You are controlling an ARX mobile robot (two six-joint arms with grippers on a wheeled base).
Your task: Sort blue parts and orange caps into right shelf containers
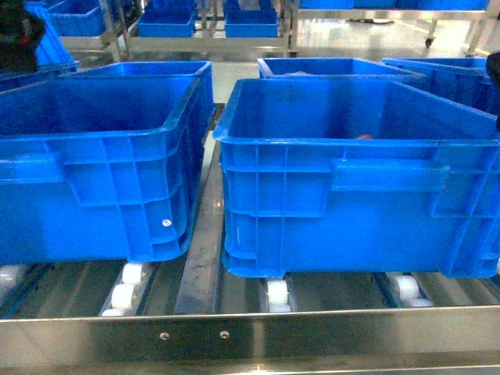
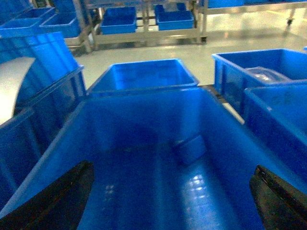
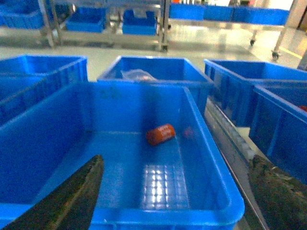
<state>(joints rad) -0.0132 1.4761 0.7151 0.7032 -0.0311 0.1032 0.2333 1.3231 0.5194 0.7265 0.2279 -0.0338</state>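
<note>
In R crate (image 3: pixel 218 201), orange cap (image 3: pixel 160 134) lies sideways.

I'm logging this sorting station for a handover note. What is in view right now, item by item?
front crates: two, bright blue, side by side on the roller shelf; the left one sits apart from the right.
orange cap: one, orange, lying on its side on the floor of the right front crate.
blue part: one, blue, inside the left front crate near its far wall.
rear crates: several, blue, behind and beside the front pair.
clear plastic: one piece, in the crate behind the right front crate.
rollers: several, white, under the crates.
background racks: metal, holding more blue crates.
left gripper: open, over the left crate.
right gripper: open, over the right crate.
</note>
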